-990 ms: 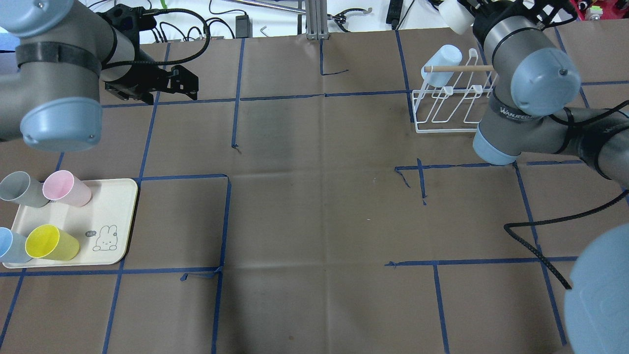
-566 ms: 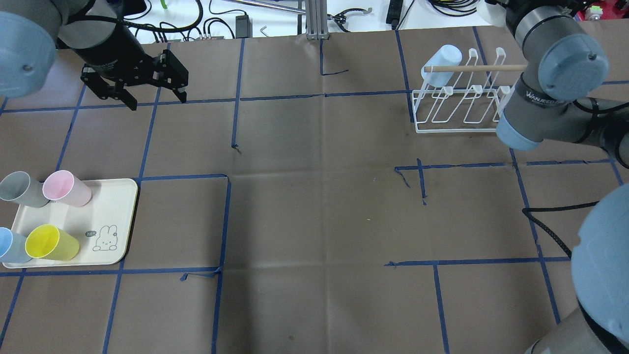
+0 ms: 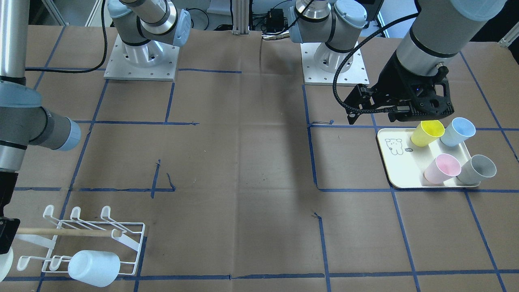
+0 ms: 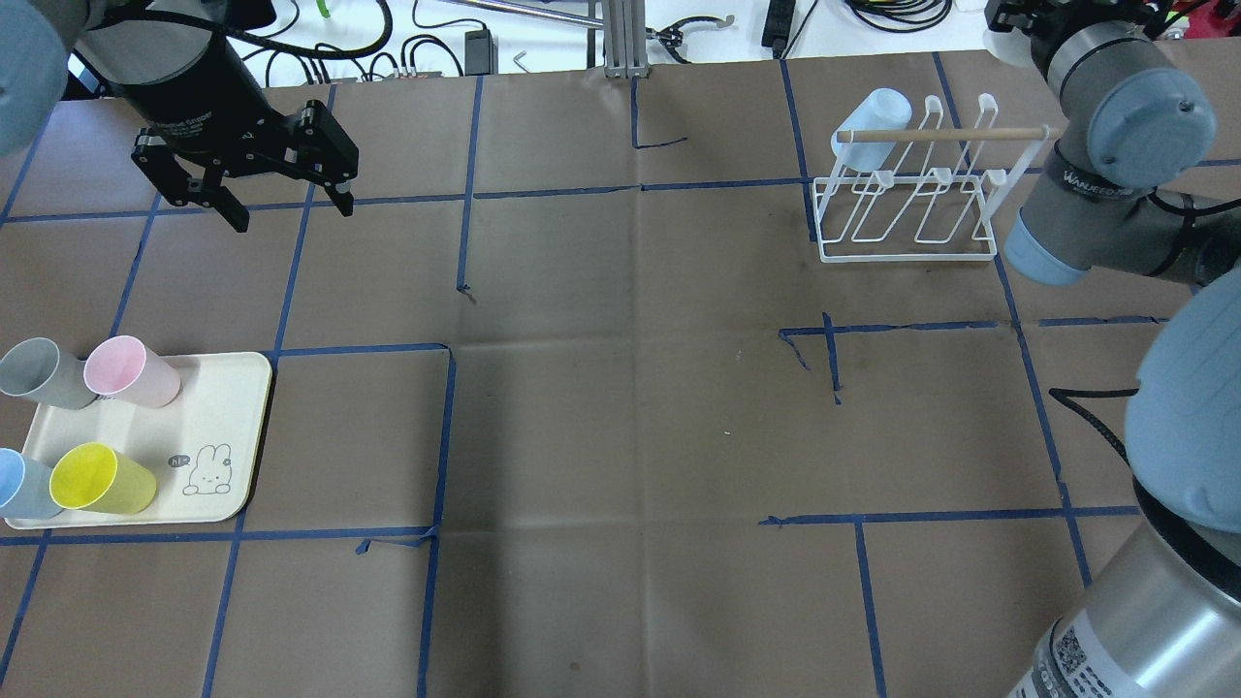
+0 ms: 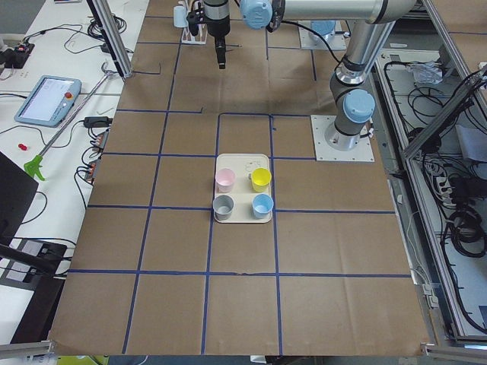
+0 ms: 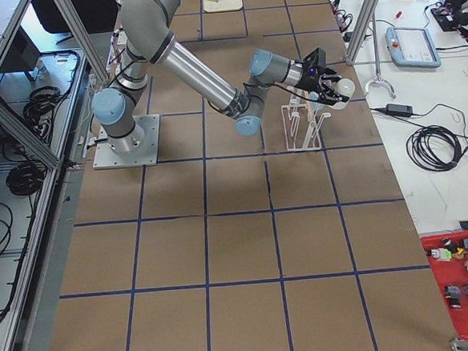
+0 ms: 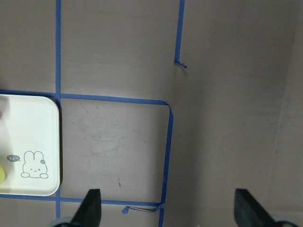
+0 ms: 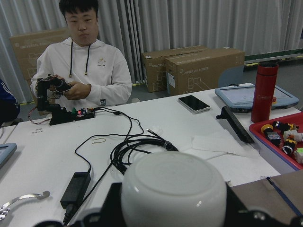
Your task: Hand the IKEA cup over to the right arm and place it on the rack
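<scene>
While both arms hang over the brown table (image 4: 620, 388), I record as follows. The right arm (image 4: 1086, 194) reaches to the far right corner. The cream tray (image 4: 218, 417) lies at near left. The white wire rack (image 4: 906, 257) stands at far right, with a wooden dowel (image 4: 950, 134) across it. The left gripper (image 4: 291, 208) hangs above the table's left side, jaws spread wide, nothing between them. The right gripper (image 8: 173, 210) is clamped on the white cup (image 8: 173, 184), held in the air just past the rack's right end. Contact with the dowel I cannot confirm. One pale blue cup (image 4: 875, 116) sits on the rack's far left prong. A grey cup (image 4: 39, 373), pink cup (image 4: 131, 370), yellow cup (image 4: 102, 478) and blue cup (image 4: 19, 485) stand mouth-up on the tray.
</scene>
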Action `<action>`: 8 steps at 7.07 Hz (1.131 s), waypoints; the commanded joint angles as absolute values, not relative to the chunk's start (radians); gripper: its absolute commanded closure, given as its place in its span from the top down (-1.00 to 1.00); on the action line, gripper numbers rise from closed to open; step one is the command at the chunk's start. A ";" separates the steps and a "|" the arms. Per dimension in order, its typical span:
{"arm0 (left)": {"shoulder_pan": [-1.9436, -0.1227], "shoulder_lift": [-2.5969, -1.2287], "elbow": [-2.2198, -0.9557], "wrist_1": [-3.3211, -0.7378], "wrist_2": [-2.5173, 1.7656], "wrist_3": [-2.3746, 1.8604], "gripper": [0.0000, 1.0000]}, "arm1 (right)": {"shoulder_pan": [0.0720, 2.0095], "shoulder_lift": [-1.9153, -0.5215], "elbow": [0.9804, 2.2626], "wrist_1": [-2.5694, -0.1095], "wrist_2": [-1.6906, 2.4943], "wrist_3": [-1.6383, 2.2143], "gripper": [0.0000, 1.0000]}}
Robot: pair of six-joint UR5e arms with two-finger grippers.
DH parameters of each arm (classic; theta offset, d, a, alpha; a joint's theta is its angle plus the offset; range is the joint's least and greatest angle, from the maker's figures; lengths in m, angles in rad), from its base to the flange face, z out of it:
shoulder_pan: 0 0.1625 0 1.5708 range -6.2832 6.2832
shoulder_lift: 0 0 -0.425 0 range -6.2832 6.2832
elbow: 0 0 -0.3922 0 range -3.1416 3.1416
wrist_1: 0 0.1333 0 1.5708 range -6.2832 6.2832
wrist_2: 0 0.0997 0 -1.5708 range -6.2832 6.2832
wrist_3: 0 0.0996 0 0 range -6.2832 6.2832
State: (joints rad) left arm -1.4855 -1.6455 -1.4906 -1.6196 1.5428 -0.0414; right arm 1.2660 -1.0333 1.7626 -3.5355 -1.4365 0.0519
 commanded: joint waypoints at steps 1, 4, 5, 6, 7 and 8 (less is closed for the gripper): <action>-1.521 -1.641 -1.509 -1.614 1.542 -0.089 0.98 | 1.262 -1.003 1.769 -3.534 -1.437 0.035 -0.87; -1.534 -1.623 -1.534 -1.582 1.543 0.031 0.97 | 1.264 -0.976 1.781 -3.543 -1.437 0.034 -0.88; -1.535 -1.602 -1.572 -1.524 1.542 0.038 0.97 | 1.264 -0.980 1.804 -3.543 -1.439 0.034 -0.88; -1.528 -1.583 -1.615 -1.459 1.543 0.041 0.98 | 1.266 -0.977 1.816 -3.545 -1.439 0.034 -0.88; -1.523 -1.583 -1.606 -1.447 1.548 0.041 0.99 | 1.266 -0.976 1.822 -3.540 -1.443 0.035 -0.75; -1.523 -1.589 -1.595 -1.454 1.580 0.041 0.99 | 1.266 -0.980 1.821 -3.537 -1.442 0.040 0.95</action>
